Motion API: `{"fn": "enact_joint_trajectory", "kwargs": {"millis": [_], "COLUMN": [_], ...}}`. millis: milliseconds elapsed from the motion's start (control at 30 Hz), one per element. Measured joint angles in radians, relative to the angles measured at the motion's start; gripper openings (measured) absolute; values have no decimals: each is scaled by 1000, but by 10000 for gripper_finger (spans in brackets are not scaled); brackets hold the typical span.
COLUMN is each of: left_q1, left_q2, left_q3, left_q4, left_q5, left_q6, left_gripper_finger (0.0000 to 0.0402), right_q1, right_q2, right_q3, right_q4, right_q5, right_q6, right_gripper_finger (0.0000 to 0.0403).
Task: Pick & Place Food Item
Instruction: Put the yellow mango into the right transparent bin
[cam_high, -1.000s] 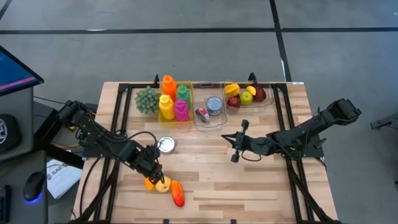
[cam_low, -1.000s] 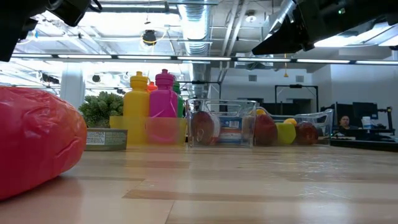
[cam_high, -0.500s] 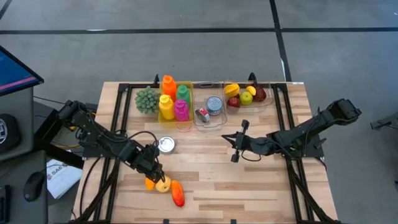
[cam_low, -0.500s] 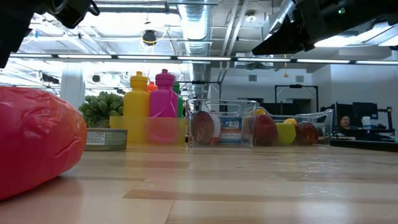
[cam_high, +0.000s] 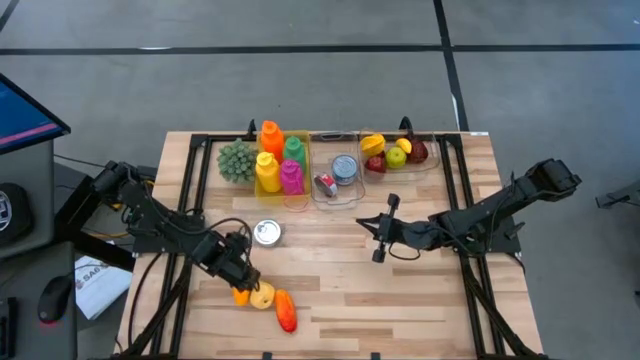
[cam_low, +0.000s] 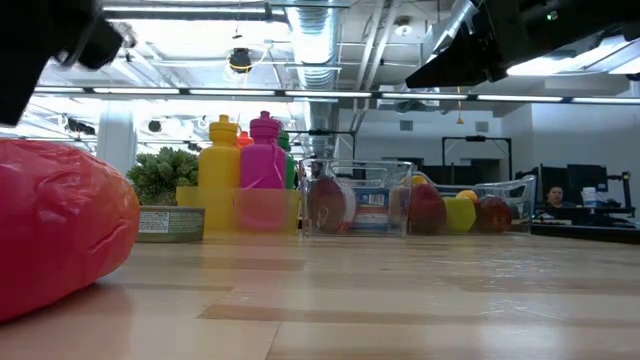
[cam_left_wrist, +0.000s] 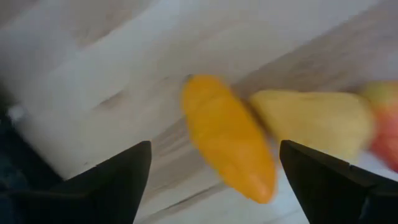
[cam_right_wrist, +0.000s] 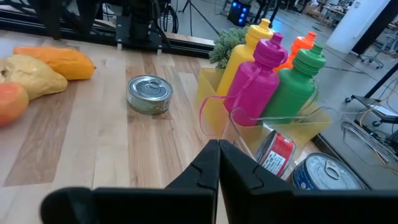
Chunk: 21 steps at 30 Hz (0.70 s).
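An orange, elongated food piece (cam_left_wrist: 229, 138) lies on the wooden table near its front left, also seen from above (cam_high: 240, 296). A yellow pear-shaped piece (cam_high: 262, 295) lies beside it, then a red piece (cam_high: 287, 313), which fills the low view's left (cam_low: 60, 220). My left gripper (cam_left_wrist: 214, 149) hangs open above the orange piece, pointing down. One finger stands on each side of the piece without touching it. My right gripper (cam_high: 380, 238) waits shut over the table's middle right.
A tin can (cam_high: 266, 232) stands just beyond the left gripper. Along the far edge are a green bunch (cam_high: 236, 160), a yellow bin of bottles (cam_high: 278, 165), a clear bin of cans (cam_high: 337, 175) and a clear bin of fruit (cam_high: 395, 153). Bare wood lies between the arms.
My left gripper has shifted slightly toward the table's left edge and sunk toward the orange piece, rolling its wrist. Its fingers stand wider apart now than before. The food pieces have kept their places.
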Motion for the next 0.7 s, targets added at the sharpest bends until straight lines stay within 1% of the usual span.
{"fn": "enact_joint_trajectory", "kwargs": {"millis": [67,133,333,533,600,700], "left_q1": [-7,-12,-11,-11,-11,-11], "left_q2": [0,0,0,0,0,0], "left_q3": [-39,-73,-133,-187,-213,-266], "left_q4": [15,57,215,247,302,435], "left_q5": [29,36,31,27,25,0], "left_q6": [-45,-67,-51,-77,-78,-78], "left_gripper_finger": [342,339,333,333,333,333], "right_q1": [0,0,0,0,0,0], "right_q2": [0,0,0,0,0,0], "right_q3": [0,0,0,0,0,0], "right_q4": [0,0,0,-1,-4,-4], "right_q5": [0,0,0,0,0,0], "right_q6": [0,0,0,8,12,12], "right_gripper_finger": [3,3,3,3,3,3]}}
